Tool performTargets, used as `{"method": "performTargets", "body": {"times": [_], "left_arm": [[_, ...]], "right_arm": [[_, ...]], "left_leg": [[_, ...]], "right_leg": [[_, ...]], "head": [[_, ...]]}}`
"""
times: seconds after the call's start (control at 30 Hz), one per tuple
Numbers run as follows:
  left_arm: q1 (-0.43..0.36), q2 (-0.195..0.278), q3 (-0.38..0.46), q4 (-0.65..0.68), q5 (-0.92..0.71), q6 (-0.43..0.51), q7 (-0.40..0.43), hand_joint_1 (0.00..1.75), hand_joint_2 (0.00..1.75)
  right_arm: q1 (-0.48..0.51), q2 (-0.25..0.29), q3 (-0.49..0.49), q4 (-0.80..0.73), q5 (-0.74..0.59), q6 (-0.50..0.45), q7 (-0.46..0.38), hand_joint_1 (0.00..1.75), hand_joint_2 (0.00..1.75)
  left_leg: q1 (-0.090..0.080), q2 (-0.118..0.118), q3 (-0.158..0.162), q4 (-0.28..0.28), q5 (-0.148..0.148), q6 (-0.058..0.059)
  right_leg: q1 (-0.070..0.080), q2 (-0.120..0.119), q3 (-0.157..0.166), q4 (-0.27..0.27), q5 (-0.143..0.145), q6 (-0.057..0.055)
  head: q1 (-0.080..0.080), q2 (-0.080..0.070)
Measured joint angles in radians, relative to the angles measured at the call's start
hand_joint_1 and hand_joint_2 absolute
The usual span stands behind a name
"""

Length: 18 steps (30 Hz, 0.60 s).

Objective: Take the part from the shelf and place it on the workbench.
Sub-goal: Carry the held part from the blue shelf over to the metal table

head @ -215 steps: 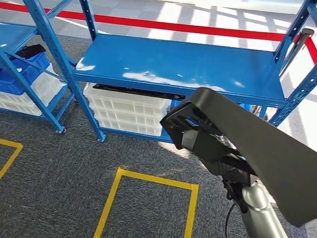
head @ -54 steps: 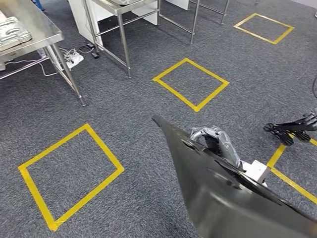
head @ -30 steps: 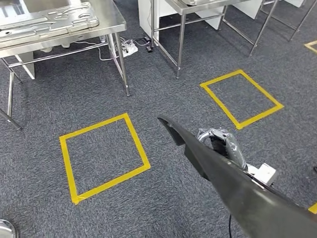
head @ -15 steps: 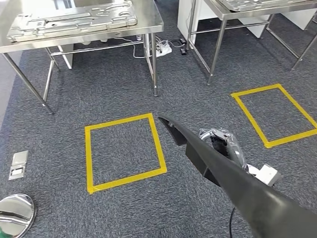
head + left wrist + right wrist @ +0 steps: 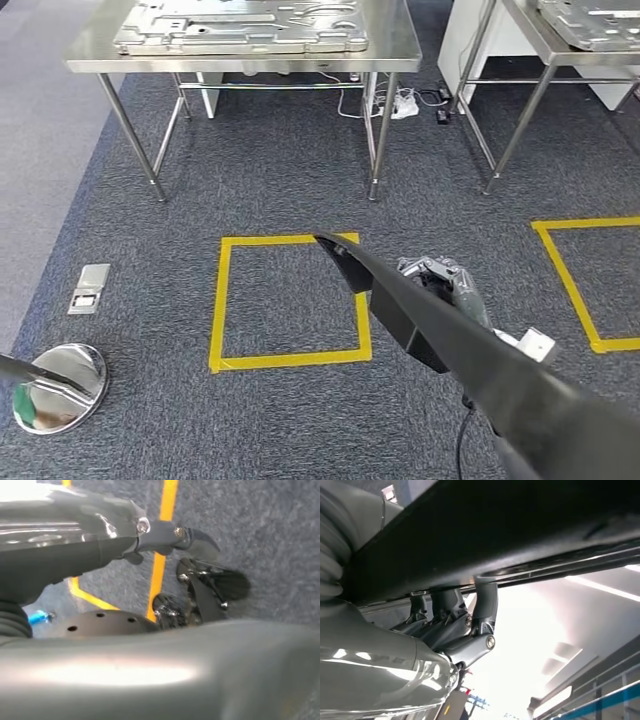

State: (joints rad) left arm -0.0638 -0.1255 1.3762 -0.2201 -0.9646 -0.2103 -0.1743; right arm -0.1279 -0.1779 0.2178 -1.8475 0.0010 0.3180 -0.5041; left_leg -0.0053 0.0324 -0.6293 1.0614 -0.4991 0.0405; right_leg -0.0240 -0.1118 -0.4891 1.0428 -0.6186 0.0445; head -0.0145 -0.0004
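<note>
Grey carpet (image 5: 264,190) covers the floor, marked with a yellow tape square (image 5: 290,302) directly ahead and part of another at the right edge. Beyond the square stands a stainless steel desk (image 5: 407,55) carrying a pressed sheet-metal panel (image 5: 241,25); a second steel desk (image 5: 528,25) with a similar panel stands to its right. A white power strip (image 5: 404,103) and cables lie on the carpet between them. At the lower left are a floor socket plate (image 5: 89,288) and the round polished metal base of a standing post.

The long black part (image 5: 483,365) is off the desk, carried in the air, running from the lower right of the head view with its pointed tip over the far edge of the tape square. The right hand (image 5: 449,285) grasps it from beneath, fingers (image 5: 484,605) hooked up over its edge in the right wrist view.

In the left wrist view the left hand (image 5: 170,535) lies along a smooth grey surface, probably the same part, but blur leaves it unclear whether it grips anything. The part's rear end is cut off by the frame.
</note>
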Motion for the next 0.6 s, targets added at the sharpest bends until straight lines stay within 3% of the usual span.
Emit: {"method": "performTargets", "body": {"times": [0.03,0.1,0.13,0.17,0.2,0.23,0.3,0.33,0.4,0.47,0.6], "left_arm": [[-0.001,0.0,0.0,0.0,0.0,-0.001,0.0,0.0,1.75],[-0.006,-0.001,0.001,0.0,0.002,-0.005,-0.001,0.0,1.75],[-0.008,-0.002,0.002,0.0,0.004,-0.007,-0.001,0.0,1.75],[-0.008,-0.003,0.003,0.0,0.006,-0.009,-0.001,0.0,1.75],[-0.008,-0.003,0.003,0.0,0.008,-0.01,-0.001,0.0,1.75],[-0.006,-0.003,0.004,0.0,0.009,-0.01,-0.001,0.0,1.75],[-0.005,-0.003,0.005,0.0,0.011,-0.012,-0.001,0.0,1.75],[-0.005,-0.003,0.005,0.0,0.012,-0.014,-0.002,0.0,1.75],[-0.005,-0.003,0.006,0.0,0.013,-0.015,-0.002,0.0,1.75],[-0.004,-0.003,0.006,0.0,0.014,-0.017,-0.002,0.0,1.75],[-0.006,-0.003,0.006,0.0,0.015,-0.019,-0.002,0.0,1.75]], "right_arm": [[-0.001,0.0,-0.001,0.0,0.0,0.0,0.0,1.75,1.75],[0.002,0.0,-0.002,0.001,0.0,0.001,0.001,1.75,1.75],[0.005,0.0,-0.002,0.002,0.0,0.002,0.001,1.75,1.75],[0.007,0.0,-0.003,0.003,0.0,0.003,0.002,1.75,1.75],[0.008,0.0,-0.002,0.003,-0.001,0.003,0.002,1.75,1.75],[0.008,0.0,-0.002,0.003,-0.002,0.004,0.002,1.75,1.75],[0.007,0.0,-0.002,0.004,-0.004,0.005,0.002,1.75,1.75],[0.006,0.001,-0.002,0.004,-0.006,0.006,0.002,1.75,1.75],[0.007,0.002,-0.002,0.003,-0.01,0.007,0.001,1.75,1.75],[0.008,0.005,-0.002,0.002,-0.013,0.007,0.001,1.75,1.75],[0.007,0.01,-0.002,0.001,-0.015,0.006,0.001,1.75,1.75]], "left_leg": [[0.004,-0.011,0.007,-0.006,0.0,0.005],[0.005,-0.036,0.013,-0.009,-0.001,0.012],[0.005,-0.05,0.015,-0.009,-0.003,0.015],[0.004,-0.062,0.017,-0.009,-0.004,0.016],[0.004,-0.073,0.021,-0.009,-0.007,0.017],[0.004,-0.082,0.026,-0.008,-0.01,0.016],[0.003,-0.096,0.034,-0.004,-0.018,0.01],[0.002,-0.101,0.034,-0.001,-0.022,0.006],[-0.002,-0.105,0.031,0.003,-0.026,0.007],[-0.002,-0.104,0.033,0.0,-0.026,0.013],[-0.001,-0.104,0.039,-0.008,-0.025,0.012]], "right_leg": [[-0.001,0.031,-0.012,0.033,-0.02,0.001],[-0.002,0.091,-0.075,0.154,-0.071,-0.002],[-0.002,0.102,-0.114,0.214,-0.087,-0.002],[-0.001,0.106,-0.142,0.249,-0.085,-0.002],[-0.001,0.107,-0.154,0.248,-0.063,-0.001],[-0.002,0.108,-0.148,0.209,-0.022,0.0],[-0.002,0.115,-0.114,0.088,0.061,0.0],[-0.002,0.12,-0.099,0.042,0.081,-0.002],[-0.002,0.128,-0.09,0.011,0.083,-0.005],[-0.002,0.13,-0.088,0.006,0.081,-0.007],[0.0,0.131,-0.087,0.006,0.078,-0.012]], "head": [[0.001,0.0],[0.002,0.0],[0.002,0.0],[0.002,0.0],[0.002,0.0],[0.002,0.0],[0.002,0.0],[0.002,0.0],[0.001,0.0],[0.001,0.0],[0.001,0.0]]}}
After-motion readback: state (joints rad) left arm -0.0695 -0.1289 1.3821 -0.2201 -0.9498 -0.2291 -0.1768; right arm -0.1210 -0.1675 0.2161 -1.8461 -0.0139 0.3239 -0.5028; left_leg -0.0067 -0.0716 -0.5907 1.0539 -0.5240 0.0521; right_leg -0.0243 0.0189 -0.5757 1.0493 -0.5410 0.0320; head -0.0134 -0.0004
